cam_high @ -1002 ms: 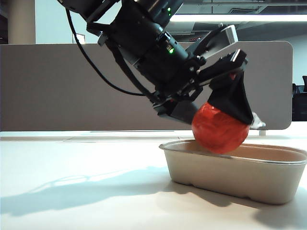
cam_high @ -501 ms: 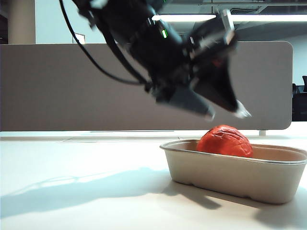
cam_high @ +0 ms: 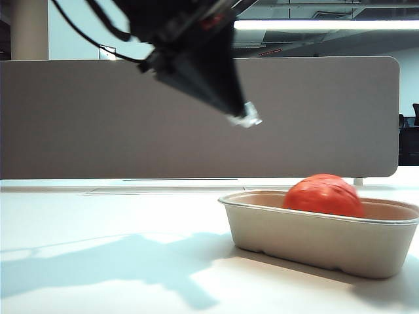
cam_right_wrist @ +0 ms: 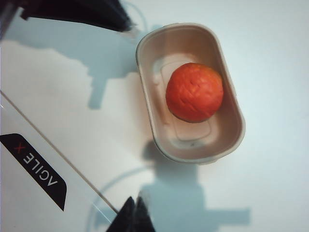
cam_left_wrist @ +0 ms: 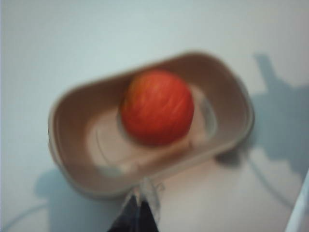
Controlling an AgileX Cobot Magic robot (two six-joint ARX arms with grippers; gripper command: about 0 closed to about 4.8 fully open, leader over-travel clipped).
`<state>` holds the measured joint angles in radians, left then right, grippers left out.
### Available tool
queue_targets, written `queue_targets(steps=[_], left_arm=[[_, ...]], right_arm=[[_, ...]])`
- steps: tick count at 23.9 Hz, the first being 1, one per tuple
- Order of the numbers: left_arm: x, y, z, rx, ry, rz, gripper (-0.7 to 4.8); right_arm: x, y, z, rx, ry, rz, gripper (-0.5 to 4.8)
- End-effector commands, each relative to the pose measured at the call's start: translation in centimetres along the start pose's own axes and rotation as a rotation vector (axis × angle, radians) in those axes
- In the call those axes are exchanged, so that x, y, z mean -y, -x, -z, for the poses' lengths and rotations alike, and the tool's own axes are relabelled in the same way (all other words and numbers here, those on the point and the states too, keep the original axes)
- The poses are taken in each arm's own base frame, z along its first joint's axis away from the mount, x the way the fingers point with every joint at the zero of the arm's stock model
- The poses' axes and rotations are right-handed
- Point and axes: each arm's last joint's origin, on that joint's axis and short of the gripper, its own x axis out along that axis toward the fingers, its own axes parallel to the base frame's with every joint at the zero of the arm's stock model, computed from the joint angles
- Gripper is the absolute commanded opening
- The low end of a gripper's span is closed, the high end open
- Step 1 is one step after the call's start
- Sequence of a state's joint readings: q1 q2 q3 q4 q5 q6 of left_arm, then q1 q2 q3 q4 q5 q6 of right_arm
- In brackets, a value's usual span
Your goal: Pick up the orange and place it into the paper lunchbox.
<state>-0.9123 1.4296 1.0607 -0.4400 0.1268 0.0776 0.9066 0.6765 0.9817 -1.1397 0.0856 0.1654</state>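
Observation:
The red-orange, wrinkled orange (cam_high: 323, 195) rests inside the beige paper lunchbox (cam_high: 308, 238) on the white table, toward the box's right half in the exterior view. My left gripper (cam_high: 243, 118) hangs high above and left of the box, shut and empty. Seen from the left wrist, the orange (cam_left_wrist: 157, 107) lies in the lunchbox (cam_left_wrist: 63, 145) beyond my left gripper (cam_left_wrist: 143, 199), whose jaws are pressed together. The right wrist view looks down on the orange (cam_right_wrist: 194, 92) in the lunchbox (cam_right_wrist: 147, 92); my right gripper (cam_right_wrist: 135, 205) is shut, well apart from the box.
A grey partition wall (cam_high: 78, 118) runs behind the table. In the right wrist view the left arm (cam_right_wrist: 72, 12) reaches in beside the box, and a white robot base panel with a black label (cam_right_wrist: 36, 169) borders the table.
My left gripper let go of the orange, which dropped into the lunchbox and rolled a little right. The gripper then rose, pulled back to the left and shut.

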Motion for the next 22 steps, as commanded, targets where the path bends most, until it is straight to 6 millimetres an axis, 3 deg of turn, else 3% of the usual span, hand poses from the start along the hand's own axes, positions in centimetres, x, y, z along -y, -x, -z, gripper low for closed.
queue_targets(steps=[1, 6, 12, 22], left_arm=[[0.3, 0.9, 0.7, -0.046, -0.018, 0.023, -0.06], [0.5, 2.1, 2.2, -0.008, -0.018, 0.023, -0.06], [0.8, 4.9, 4.7, 0.167, -0.015, -0.074, -0.06], [1.2, 6.9, 9.6, 0.365, -0.019, -0.160, -0.06]], right_arm=[[0.0, -1.0, 0.6, -0.025, 0.000, 0.002, -0.06], [0.0, -2.6, 1.3, 0.009, -0.003, 0.006, -0.06], [0.0, -4.1, 1.2, 0.359, -0.028, 0.003, -0.06], [0.7, -7.0, 2.7, 0.662, -0.053, 0.191, -0.05]])
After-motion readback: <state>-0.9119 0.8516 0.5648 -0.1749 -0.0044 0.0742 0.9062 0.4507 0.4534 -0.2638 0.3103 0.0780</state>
